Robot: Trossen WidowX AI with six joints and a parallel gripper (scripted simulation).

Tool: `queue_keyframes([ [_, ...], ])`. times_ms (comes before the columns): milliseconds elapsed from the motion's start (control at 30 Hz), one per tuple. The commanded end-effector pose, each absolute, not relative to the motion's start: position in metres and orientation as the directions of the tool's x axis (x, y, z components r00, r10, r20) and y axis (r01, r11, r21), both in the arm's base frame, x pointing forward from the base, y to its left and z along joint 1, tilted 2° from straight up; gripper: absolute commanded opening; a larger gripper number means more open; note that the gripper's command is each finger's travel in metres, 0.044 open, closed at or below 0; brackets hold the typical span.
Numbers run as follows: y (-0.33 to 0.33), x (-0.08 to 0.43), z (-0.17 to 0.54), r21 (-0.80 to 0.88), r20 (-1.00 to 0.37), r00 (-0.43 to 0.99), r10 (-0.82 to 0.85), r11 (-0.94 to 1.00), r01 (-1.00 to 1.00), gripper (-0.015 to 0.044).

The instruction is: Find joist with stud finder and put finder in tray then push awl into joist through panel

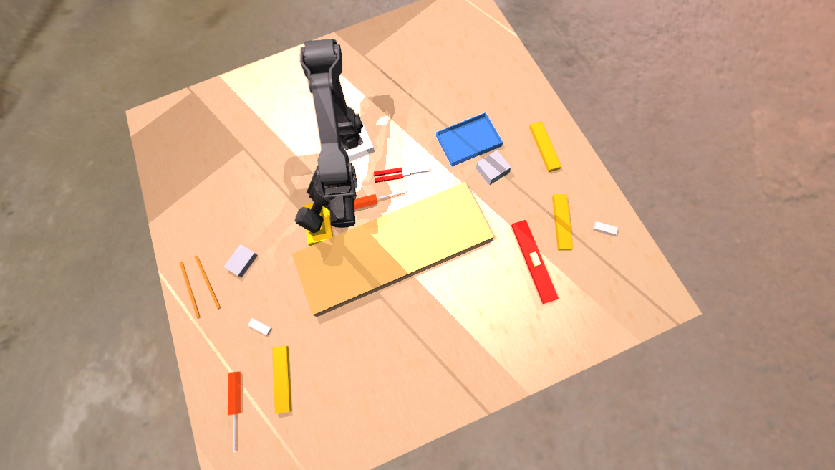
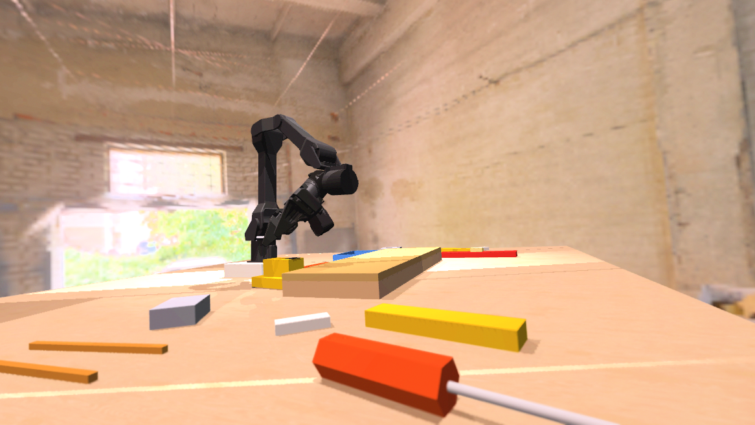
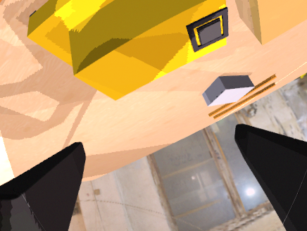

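Note:
The yellow stud finder (image 1: 319,235) (image 2: 277,268) (image 3: 116,79) stands on the table against the panel's back-left edge, its dark square display showing in the wrist view. My gripper (image 3: 160,141) is open and empty, tilted, close above and beside the stud finder. The floor panel (image 1: 420,233) (image 2: 364,264) (image 3: 285,17) lies in the middle; no hole shows in it. The blue tray (image 1: 470,141) (image 2: 349,255) is empty. An orange-handled tool (image 1: 366,202) with a thin shaft lies behind the panel, partly hidden by the arm. A similar tool (image 1: 233,392) (image 2: 385,372) lies front left; I cannot tell which is the awl.
Red-handled pliers (image 1: 388,174) lie behind the panel. A grey block (image 1: 493,168) sits by the tray, another grey block (image 1: 239,260) (image 2: 177,313) (image 3: 229,91) left of the panel. A red level (image 1: 528,248) and yellow bars (image 1: 545,145) (image 1: 563,222) lie right, another yellow bar (image 1: 281,380) front left.

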State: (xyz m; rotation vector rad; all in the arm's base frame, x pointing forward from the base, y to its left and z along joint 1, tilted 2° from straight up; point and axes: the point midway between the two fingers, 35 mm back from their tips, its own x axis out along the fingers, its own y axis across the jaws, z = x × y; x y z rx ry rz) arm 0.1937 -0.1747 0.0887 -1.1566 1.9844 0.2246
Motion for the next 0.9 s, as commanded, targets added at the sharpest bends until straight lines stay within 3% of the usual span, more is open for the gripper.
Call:
queue_keyframes([
  [0, -0.177, 0.190, 0.069, -0.287, -0.915, -0.145, -0.376, 0.860, -0.422, 0.0440],
  [167, -0.182, 0.202, 0.071, -0.079, -0.979, 0.181, -0.098, 0.991, 0.107, 0.0440],
  [233, -0.186, 0.206, 0.078, 0.015, -0.957, 0.286, -0.050, 0.975, 0.221, 0.0440],
  [867, -0.186, 0.207, 0.073, 0.027, -0.953, 0.299, -0.045, 0.972, 0.234, 0.0440],
])
